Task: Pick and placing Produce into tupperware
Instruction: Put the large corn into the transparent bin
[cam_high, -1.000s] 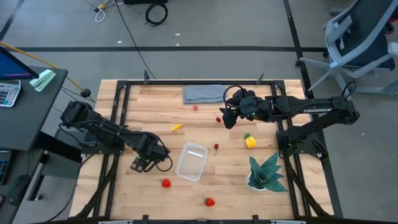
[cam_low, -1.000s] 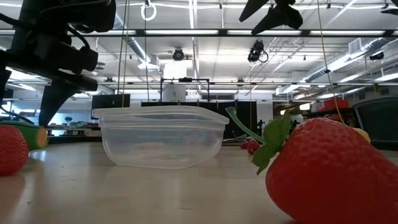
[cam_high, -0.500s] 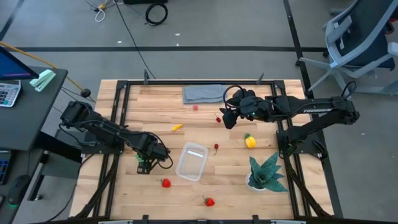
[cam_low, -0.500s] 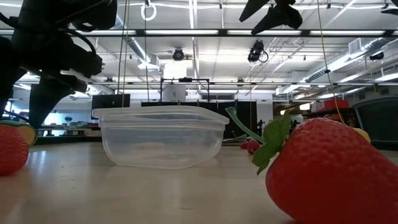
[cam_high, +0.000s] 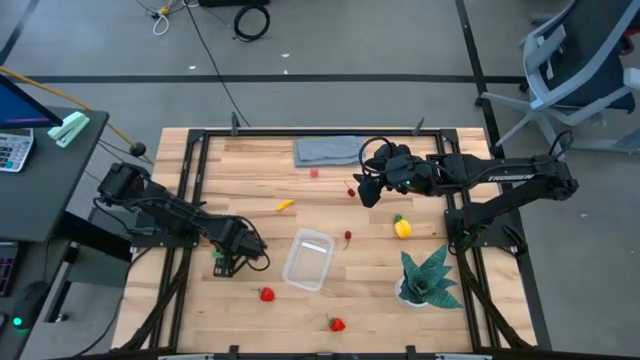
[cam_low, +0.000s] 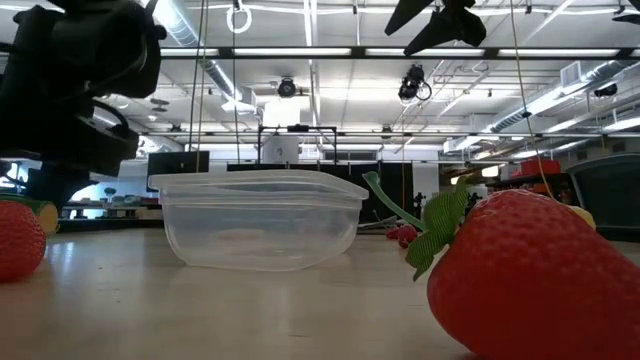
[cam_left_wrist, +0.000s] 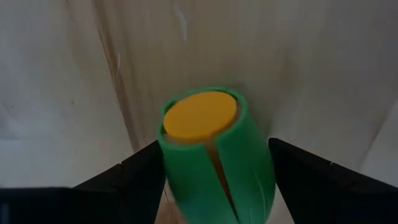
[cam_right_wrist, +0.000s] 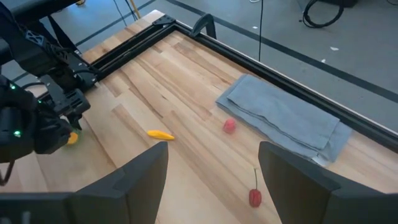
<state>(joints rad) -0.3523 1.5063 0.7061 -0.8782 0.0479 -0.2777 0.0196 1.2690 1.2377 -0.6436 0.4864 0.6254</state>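
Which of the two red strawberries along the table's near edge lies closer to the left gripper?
The strawberry just left of the tupperware. It sits a short way from the left gripper; the other strawberry lies farther right, past the tub.

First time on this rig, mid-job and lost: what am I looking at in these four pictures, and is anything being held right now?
Two dark robot arms work at a wooden table. One picture looks straight down, one looks level across the tabletop, and each wrist carries a camera. The left arm has its jaws part open on both sides of the green oblong, which its wrist picture shows end-on with a yellow cap. The right arm hangs over the far side, jaws open and empty. The clear tupperware sits mid-table with nothing in it. Loose around it: two strawberries, a pineapple, a yellow sliver, cherries. The grey cloth and potted plant are not produce.
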